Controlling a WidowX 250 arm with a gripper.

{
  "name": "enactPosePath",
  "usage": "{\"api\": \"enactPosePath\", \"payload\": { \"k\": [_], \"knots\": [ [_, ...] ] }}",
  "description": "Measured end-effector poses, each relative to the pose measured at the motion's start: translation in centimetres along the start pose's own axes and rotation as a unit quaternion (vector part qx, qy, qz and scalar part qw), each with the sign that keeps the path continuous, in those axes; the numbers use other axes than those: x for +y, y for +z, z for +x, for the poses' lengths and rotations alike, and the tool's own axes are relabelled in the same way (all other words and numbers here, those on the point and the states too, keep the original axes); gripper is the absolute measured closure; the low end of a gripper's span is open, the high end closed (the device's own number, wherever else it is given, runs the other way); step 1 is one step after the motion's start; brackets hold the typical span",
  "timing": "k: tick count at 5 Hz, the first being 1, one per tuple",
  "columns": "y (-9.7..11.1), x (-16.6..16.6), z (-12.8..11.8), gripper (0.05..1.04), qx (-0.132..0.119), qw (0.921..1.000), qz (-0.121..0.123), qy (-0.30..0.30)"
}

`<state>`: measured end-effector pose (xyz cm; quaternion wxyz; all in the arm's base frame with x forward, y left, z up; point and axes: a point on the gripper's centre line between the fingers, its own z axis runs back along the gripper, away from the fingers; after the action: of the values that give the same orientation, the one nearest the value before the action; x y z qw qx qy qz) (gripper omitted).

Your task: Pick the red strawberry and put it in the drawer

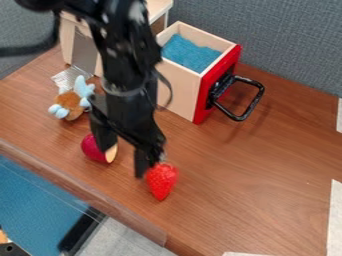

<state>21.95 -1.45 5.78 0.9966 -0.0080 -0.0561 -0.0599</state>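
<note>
Hanging with fingers spread, claw (123, 162) (nothing gripped) beside red strawberry (161, 181).

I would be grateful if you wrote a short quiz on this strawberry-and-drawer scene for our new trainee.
1. True or false: The strawberry is outside the drawer.
2. Multiple choice: What colour is the drawer's front? (a) green (b) red (c) yellow
3. Fill in "together" or "apart": The two fingers of the gripper stand ____.

Key: 1. true; 2. b; 3. apart
</note>
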Motion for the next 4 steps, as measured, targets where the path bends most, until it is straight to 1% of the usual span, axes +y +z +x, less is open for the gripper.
{"api": "enactPosePath", "payload": {
  "k": [1,2,3,4],
  "knots": [
    [-1.5,-0.8,0.2,0.084,-0.001,0.9999,0.007,0.015],
    [-2.4,-1.5,0.5,0.084,-0.001,0.9994,0.001,0.034],
    [-2.6,-2.3,1.3,0.084,-0.013,0.9987,-0.006,0.049],
    [-2.8,-2.7,2.3,0.084,-0.023,0.9980,-0.006,0.059]
  ]
}}
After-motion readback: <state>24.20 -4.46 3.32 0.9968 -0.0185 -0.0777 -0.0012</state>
